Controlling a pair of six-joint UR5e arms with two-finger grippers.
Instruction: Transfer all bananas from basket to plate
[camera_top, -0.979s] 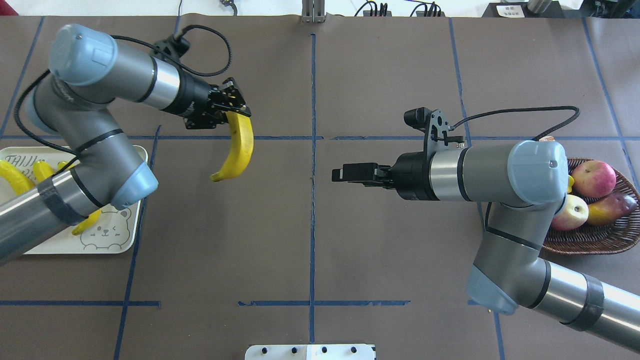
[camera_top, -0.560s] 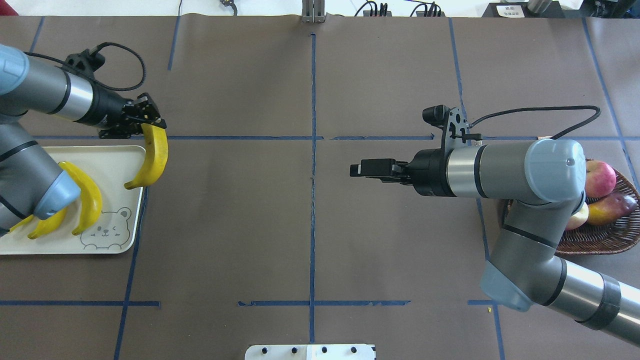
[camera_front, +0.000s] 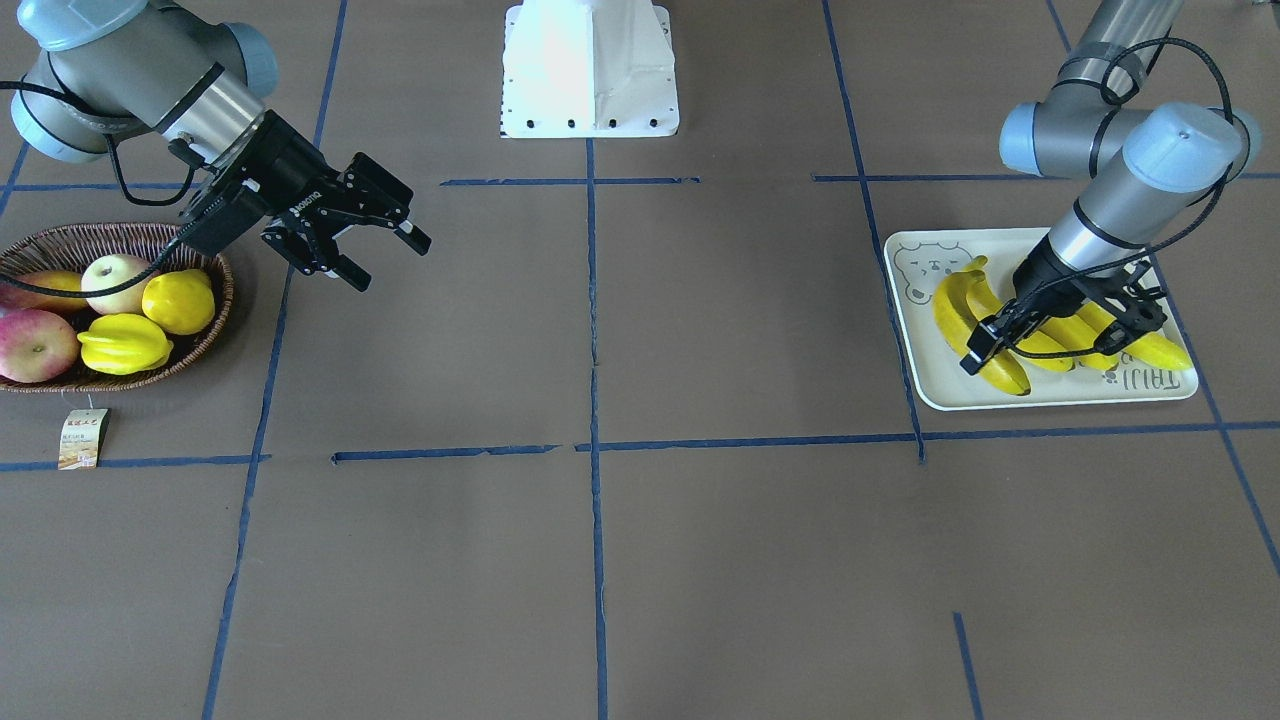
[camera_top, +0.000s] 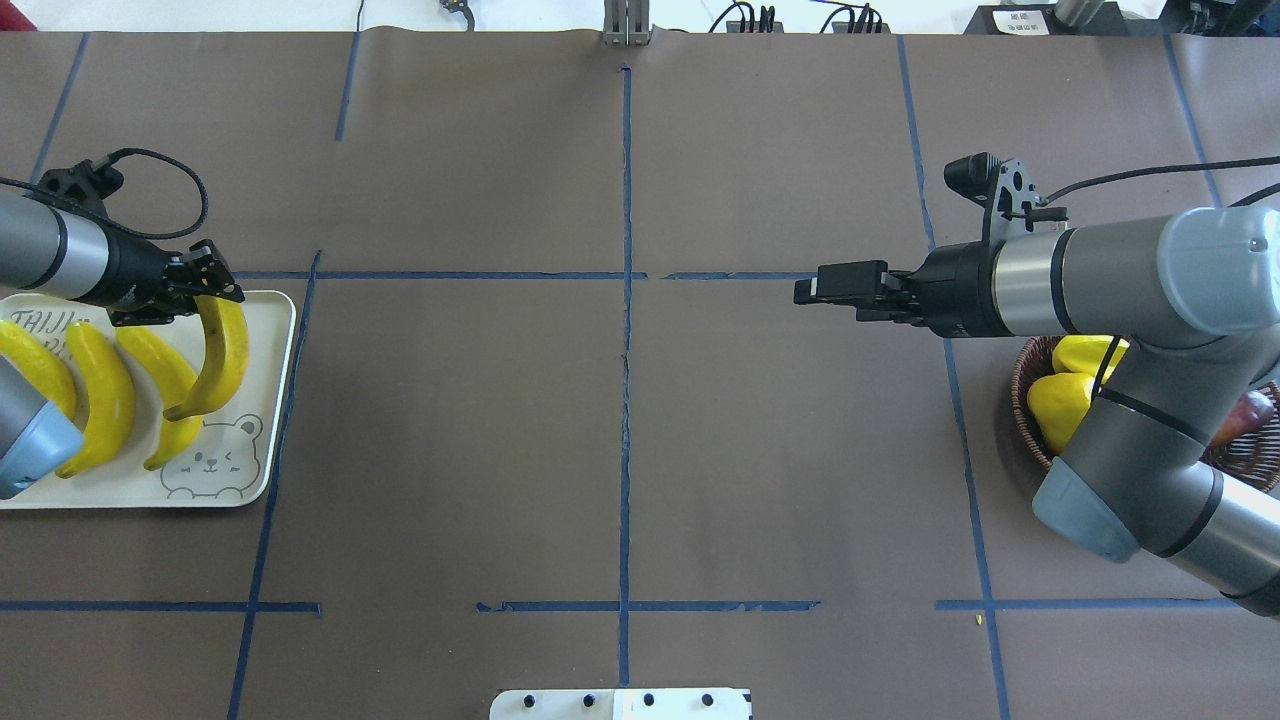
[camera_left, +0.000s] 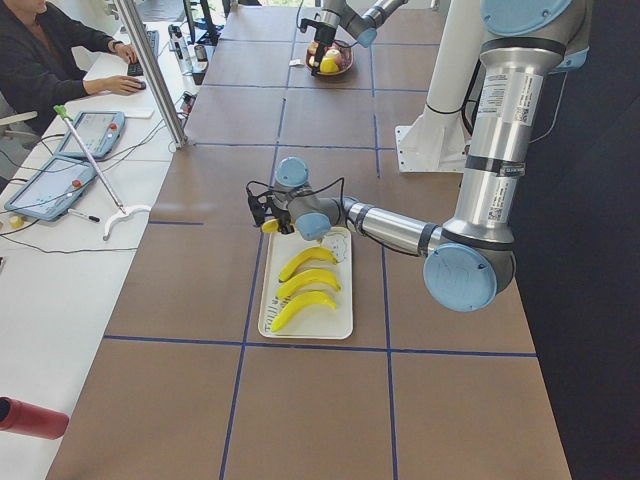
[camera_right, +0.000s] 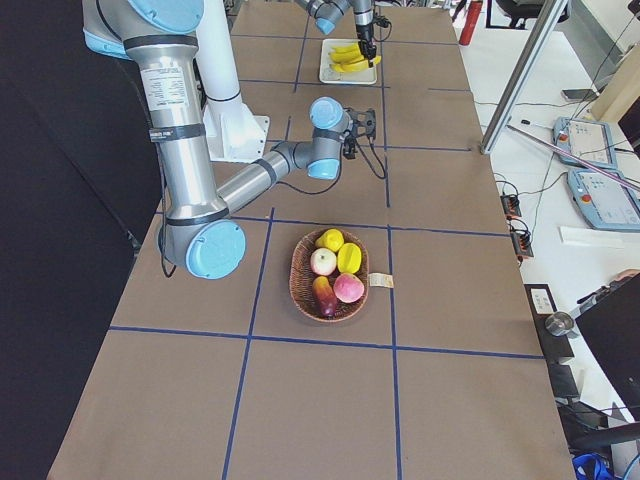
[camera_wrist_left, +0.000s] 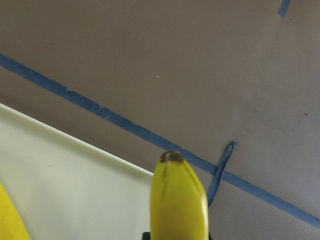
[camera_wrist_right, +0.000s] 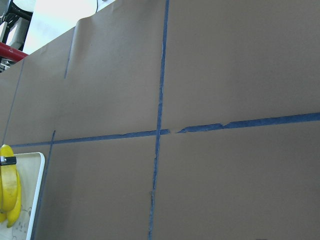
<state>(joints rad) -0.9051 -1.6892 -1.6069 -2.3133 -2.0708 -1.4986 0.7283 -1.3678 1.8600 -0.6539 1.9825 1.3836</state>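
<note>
My left gripper (camera_top: 205, 290) is shut on one end of a yellow banana (camera_top: 222, 355) and holds it low over the bear end of the cream plate (camera_top: 283, 330). Three other bananas (camera_top: 100, 390) lie side by side on the plate. In the front-facing view the held banana (camera_front: 955, 305) is the one nearest the bear face, with the left gripper (camera_front: 990, 345) at its end. My right gripper (camera_front: 390, 262) is open and empty above the table, beside the wicker basket (camera_front: 225, 290). No banana shows in the basket.
The basket holds two apples (camera_front: 110, 278), a lemon (camera_front: 178, 300) and a starfruit (camera_front: 125, 343); its paper tag (camera_front: 82, 438) lies on the table. The white robot base (camera_front: 590, 70) stands at the table edge. An operator (camera_left: 40, 60) sits beyond the table.
My left arm has swung left with the banana, from near the table's middle to over the plate. My right arm has drawn back to the right, over the basket.
</note>
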